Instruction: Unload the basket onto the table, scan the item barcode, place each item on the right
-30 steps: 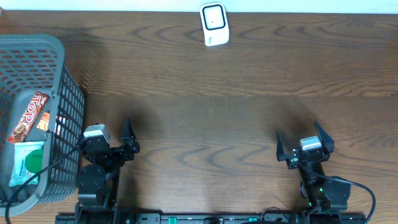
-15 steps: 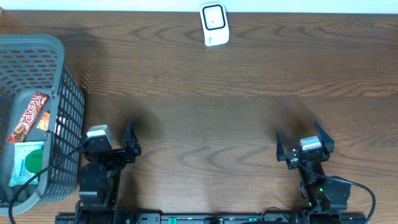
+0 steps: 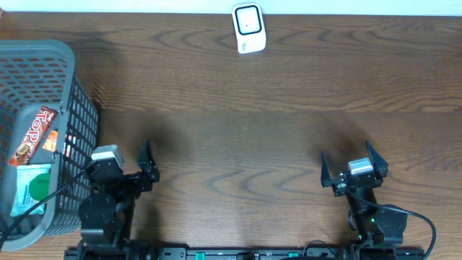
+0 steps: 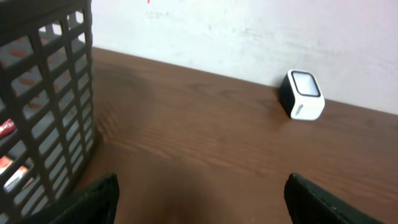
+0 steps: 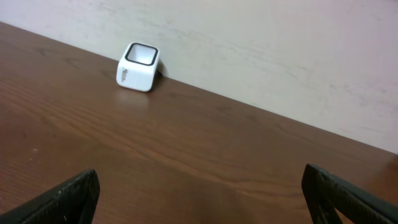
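A grey plastic mesh basket stands at the left edge of the dark brown wooden table. Inside it lie a red-brown snack bar in a printed wrapper and, nearer the front edge, a flat green-and-white packet. Just right of the basket, by the front edge, the left gripper hangs with its jaws spread wide, holding nothing. A small white cube-shaped scanner with a dark window sits at the back edge, about midway along. Near the front edge toward the right, the right gripper is spread fully wide and empty.
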Robot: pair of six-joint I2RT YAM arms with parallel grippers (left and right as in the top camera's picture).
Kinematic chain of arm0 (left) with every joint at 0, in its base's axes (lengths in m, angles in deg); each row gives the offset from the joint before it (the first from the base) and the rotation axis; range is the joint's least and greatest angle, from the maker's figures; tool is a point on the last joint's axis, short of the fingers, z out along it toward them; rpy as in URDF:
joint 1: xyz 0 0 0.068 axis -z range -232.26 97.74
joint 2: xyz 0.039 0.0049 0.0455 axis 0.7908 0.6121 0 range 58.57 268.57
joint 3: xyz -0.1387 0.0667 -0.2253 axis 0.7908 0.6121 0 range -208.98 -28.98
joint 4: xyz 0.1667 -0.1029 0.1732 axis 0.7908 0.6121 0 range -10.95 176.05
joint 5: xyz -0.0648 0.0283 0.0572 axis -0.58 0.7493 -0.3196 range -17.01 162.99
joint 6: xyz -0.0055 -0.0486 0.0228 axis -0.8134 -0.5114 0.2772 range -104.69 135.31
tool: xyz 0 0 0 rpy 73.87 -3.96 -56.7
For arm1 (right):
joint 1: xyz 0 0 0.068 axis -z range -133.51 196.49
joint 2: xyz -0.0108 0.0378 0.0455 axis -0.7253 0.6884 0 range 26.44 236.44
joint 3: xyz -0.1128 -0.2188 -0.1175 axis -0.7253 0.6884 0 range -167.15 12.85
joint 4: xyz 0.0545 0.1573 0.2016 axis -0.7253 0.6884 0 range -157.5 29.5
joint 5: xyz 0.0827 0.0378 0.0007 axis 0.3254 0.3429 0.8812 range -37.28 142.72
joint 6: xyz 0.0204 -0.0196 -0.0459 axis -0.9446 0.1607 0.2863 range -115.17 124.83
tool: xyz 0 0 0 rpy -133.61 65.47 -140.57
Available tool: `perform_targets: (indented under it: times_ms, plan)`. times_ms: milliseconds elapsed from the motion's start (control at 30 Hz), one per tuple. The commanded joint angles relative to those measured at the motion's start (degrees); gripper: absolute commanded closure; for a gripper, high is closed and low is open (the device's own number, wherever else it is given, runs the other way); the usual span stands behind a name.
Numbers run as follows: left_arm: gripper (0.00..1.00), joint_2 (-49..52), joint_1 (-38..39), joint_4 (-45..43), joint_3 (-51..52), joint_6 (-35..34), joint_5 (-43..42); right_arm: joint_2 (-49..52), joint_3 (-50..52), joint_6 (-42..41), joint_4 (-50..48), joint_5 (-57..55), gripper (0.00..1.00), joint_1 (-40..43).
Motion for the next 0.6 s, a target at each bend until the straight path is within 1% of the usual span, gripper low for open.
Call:
perform_targets:
  times_ms: [0,133,267,567]
  plan:
    - [0.15,0.2,-0.3,2.3,-2.9,0.5,0.3,-0.1,0.0,-0.4,0.3,-0.3,0.01,-0.1]
    - [0.15,0.2,-0.3,3.8,-3.1,0.5,0.0,-0.1,0.0,-0.4,0.3,-0.3,0.01,-0.1]
    - [0.15,0.2,-0.3,4.0,-3.1,0.5,-3.0,-0.1,0.0,-0.4,0.3,-0.3,0.01,-0.1]
    - [0.15,0.2,-0.3,4.0,-3.1,0.6,-2.7,-0.1,0.0,-0.4,0.3,-0.3,0.01,-0.1]
